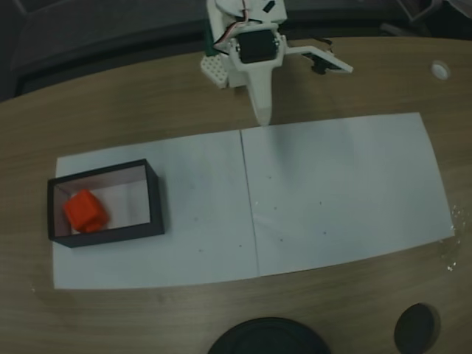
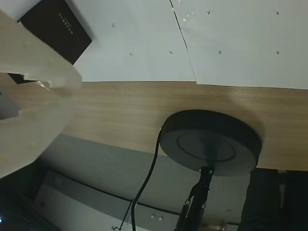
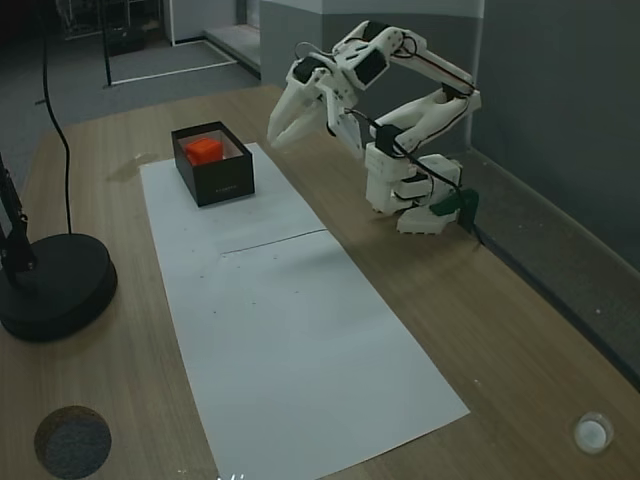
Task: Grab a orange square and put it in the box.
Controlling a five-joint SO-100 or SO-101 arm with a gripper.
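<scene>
Closest to the lens, at the left edge of the wrist view: pale gripper (image 2: pixel 72 91), blurred, jaws drawn together with nothing between them. Just past it, lower centre of that view: round black lamp base (image 2: pixel 210 142) on the wooden table (image 2: pixel 120 110), cable trailing off the edge.

Orange square (image 1: pixel 86 210) at left of a fixed view, resting inside the box (image 1: pixel 156 199), toward its left end, tilted a little against the walls. Box itself on the left white paper sheet (image 1: pixel 199 221). Gripper up at top centre of that view, well apart from both.

Judged as placed; nothing left to grab unless a reset is wanted.

Handling, as a guess: small, light, probably stiff plastic or firm foam, smooth sides, rounded corners. Likely slippery at the corners, so best pinched across two opposite flat faces, mid-height, from straight above. Thin box walls close by on the left; some risk of a finger snagging one or dragging the light box along.
</scene>
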